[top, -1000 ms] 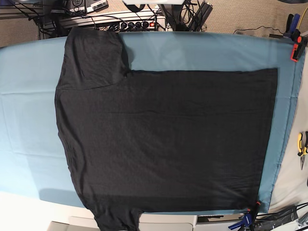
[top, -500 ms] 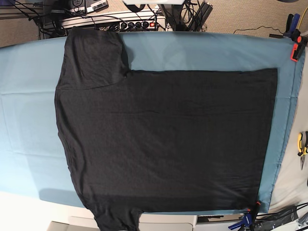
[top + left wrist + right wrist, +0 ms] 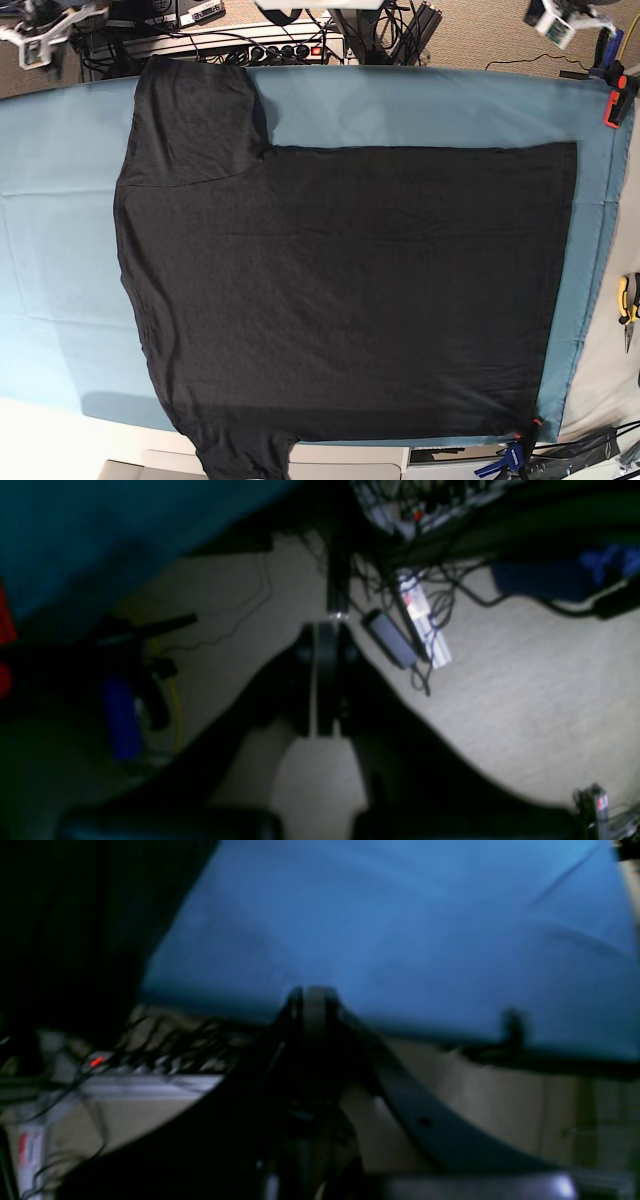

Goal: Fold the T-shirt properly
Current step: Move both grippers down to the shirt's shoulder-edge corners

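Folding has not begun, as far as these pictures show. Going from left to right in the base view: at the top left corner the right gripper just enters the picture, above the floor and well apart from the garment. Its own wrist view shows the two jaws pressed together with nothing between them, and the teal table cover lies beyond them. Next comes the T-shirt, which lies flat and fully spread on the table cover. Its shoulder side is toward the left, one sleeve reaches the far edge of the table and the other sleeve hangs a little over the near edge. The straight hem is at the right. No print is visible on the black fabric. At the top right corner the left gripper appears, also clenched and empty in its wrist view, over the floor and cables.

I judge that every fold is left to do.
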{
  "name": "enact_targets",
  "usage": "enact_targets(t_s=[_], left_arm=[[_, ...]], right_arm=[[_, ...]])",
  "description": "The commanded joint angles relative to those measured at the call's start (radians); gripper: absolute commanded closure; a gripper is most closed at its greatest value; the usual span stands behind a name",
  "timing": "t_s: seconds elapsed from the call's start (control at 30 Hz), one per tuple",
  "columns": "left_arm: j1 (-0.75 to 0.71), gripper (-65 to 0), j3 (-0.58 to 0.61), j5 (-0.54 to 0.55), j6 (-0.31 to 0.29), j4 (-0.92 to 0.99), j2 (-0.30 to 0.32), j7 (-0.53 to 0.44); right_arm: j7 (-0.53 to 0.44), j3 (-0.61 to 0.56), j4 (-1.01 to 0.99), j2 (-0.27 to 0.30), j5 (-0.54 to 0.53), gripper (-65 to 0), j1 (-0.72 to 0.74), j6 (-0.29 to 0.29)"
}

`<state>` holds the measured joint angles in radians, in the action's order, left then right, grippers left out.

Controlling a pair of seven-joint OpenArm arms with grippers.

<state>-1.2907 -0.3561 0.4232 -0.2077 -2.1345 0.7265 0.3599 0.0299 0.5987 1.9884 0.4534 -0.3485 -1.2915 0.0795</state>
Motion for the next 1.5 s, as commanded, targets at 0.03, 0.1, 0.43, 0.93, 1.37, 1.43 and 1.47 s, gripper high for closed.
enact_targets(t_s=[0.03, 0.1, 0.43, 0.93, 1.37, 1.43, 1.47], left_arm=[[-0.018, 0.0, -0.043, 0.053, -0.087, -0.015, 0.008, -0.013], [-0.018, 0.0, -0.075, 0.089, -0.161, -0.021, 0.008, -0.029], [0.043, 0.0, -0.12, 0.072, -0.194, -0.084, -0.064, -0.109], [0.474, 0.0, -0.118, 0.161, -0.193, -0.018, -0.15, 0.097], [0.748, 0.0, -0.118, 0.373, -0.218, 0.293, -0.144, 0.204], [0.771, 0.0, -0.118, 0.407, -0.232, 0.31, -0.144, 0.218], [0.78, 0.0, -0.118, 0.42, -0.232, 0.315, -0.144, 0.228]], right_arm=[[-0.014, 0.045, 0.02, 0.003, -0.02, 0.0, -0.008, -0.006], [-0.005, 0.067, 0.02, 0.003, -0.054, 0.0, 0.017, -0.006], [0.09, 0.077, 0.019, 0.005, -0.13, 0.0, 0.255, -0.044], [0.317, 0.075, 0.019, 0.002, 0.006, 0.0, 0.497, 0.032], [0.371, 0.075, 0.019, -0.19, -0.101, 0.0, 0.511, 0.221], [0.405, 0.075, 0.019, -0.216, -0.151, 0.0, 0.511, 0.251], [0.429, 0.075, 0.019, -0.227, -0.177, 0.0, 0.513, 0.267]])
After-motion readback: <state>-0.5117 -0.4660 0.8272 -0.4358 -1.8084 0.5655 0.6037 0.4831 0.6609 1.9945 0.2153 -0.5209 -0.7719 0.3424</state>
